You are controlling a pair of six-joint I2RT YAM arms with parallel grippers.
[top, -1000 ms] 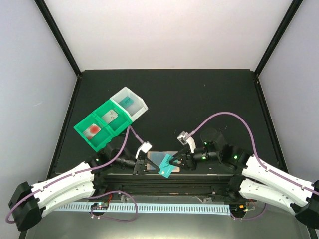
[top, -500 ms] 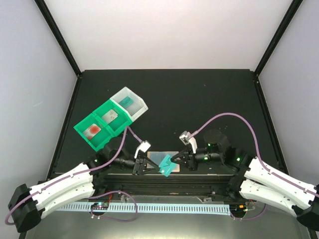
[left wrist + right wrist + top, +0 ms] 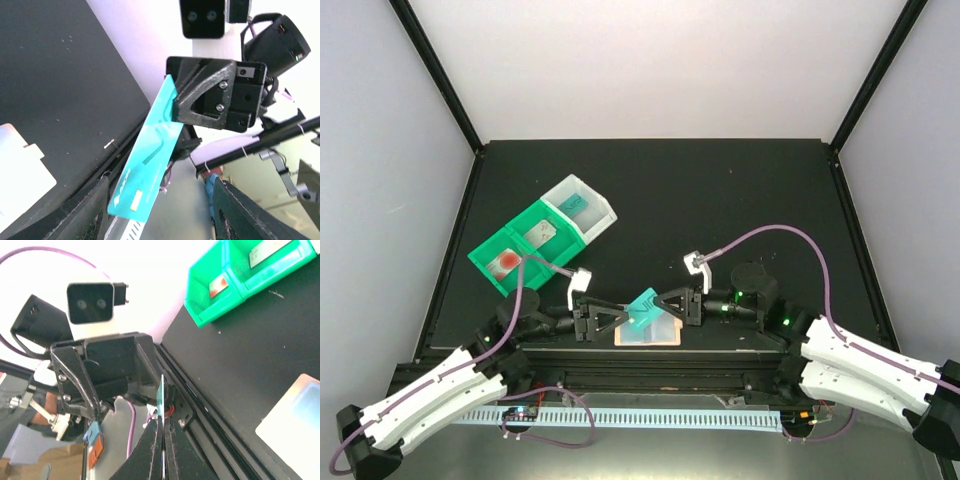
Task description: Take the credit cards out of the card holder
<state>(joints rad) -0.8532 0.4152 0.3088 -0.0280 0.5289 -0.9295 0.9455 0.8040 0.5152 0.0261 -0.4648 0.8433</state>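
handover above the card holder (image 3: 656,338): your right gripper (image 3: 661,308) is clamped thin on one edge of a teal card (image 3: 642,305), which hangs tilted in the air just over the holder's far edge, clear of it. your left gripper (image 3: 620,322) faces the card from the holder's left side with its fingers spread wide and nothing gripped. the left wrist view shows the card's free end reaching down between those fingers, close to one of them; whether it touches that finger you cannot tell. the right wrist view catches the same card edge-on, a thin line pinched between the closed fingers. the holder itself lies flat on the black table (image 3: 720,200), close to the near edge, with a peach-tan rim around a pale blue panel facing up; whether any card is inside it you cannot tell from these views. well away to the holder's far left stand a green bin (image 3: 482,256) and, touching its far end, a white bin (image 3: 605,215). the green one carries a red-blotched card (image 3: 505,263) in one compartment and a pale card (image 3: 541,232) in the next, and a second teal card (image 3: 575,203) lies in the white bin.
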